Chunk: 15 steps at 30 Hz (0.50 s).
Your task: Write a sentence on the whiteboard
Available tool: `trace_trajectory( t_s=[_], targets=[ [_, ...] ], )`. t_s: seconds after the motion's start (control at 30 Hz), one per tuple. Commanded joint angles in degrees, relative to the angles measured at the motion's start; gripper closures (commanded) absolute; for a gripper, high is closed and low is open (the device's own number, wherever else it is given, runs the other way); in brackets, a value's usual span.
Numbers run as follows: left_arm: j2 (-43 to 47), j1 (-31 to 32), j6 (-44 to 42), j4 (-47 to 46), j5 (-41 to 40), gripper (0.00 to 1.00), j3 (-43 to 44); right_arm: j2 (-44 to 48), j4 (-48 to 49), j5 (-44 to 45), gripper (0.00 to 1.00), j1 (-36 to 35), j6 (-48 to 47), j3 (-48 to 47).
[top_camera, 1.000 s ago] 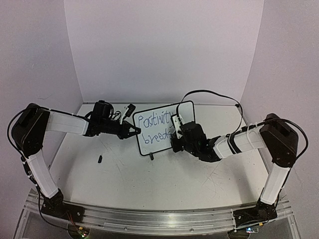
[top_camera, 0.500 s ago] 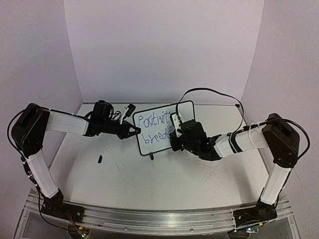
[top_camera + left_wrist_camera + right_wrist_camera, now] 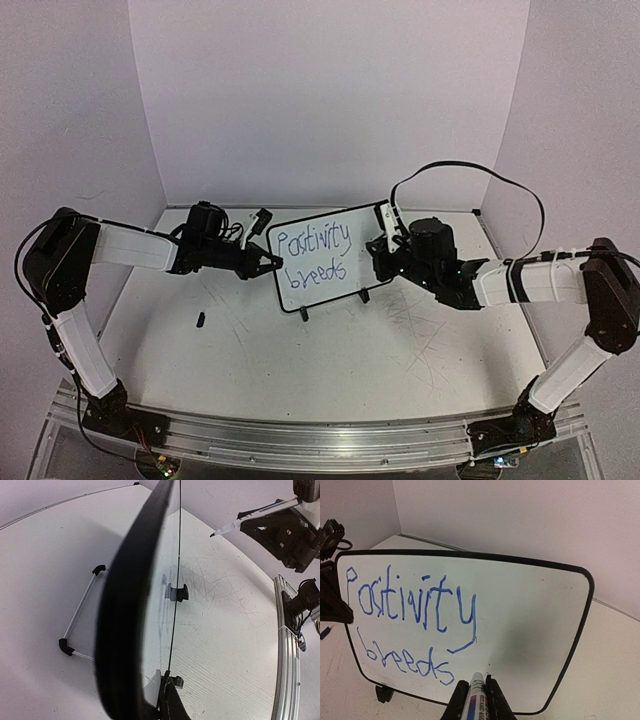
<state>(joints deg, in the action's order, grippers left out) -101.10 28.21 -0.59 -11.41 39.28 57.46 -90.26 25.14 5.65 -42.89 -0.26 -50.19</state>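
Pale walls enclose a white, scuffed bench (image 3: pixel 400 350). We list the following.

- **Whiteboard (image 3: pixel 367 232):** it stands upright on two black feet near the bench's middle.
- **Sentence (image 3: pixel 313 242):** blue marker script in two lines, which we read as "Positivity" over "breeds". The board's lower right is blank.
- **Left end effector (image 3: pixel 268 263):** clamped on the board's left edge, which the left wrist view shows edge-on between its fingers.
- **Right end effector (image 3: pixel 477 702):** closed on a marker (image 3: pixel 260 511) with a blue label. It is held just off the board's right side, and we see the tip clear of the surface.
- **Small black object (image 3: pixel 200 320):** it lies on the bench, well apart from the board, to its left.
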Motion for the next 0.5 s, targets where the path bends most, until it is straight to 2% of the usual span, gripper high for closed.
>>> trace_trajectory(
  t_s=[0.0, 0.47],
  targets=[
    [-3.55, -1.49, -5.86, 4.45, -17.07, 1.0, 1.88, -1.22, 1.63, -2.9, 1.0, -0.62, -2.82, -0.56],
    [-4.39, -1.49, -5.58, 5.26, -18.55, 1.0, 3.28, -5.43, 4.8, -2.68, 1.0, -0.93, -1.6, -1.2]
  ],
)
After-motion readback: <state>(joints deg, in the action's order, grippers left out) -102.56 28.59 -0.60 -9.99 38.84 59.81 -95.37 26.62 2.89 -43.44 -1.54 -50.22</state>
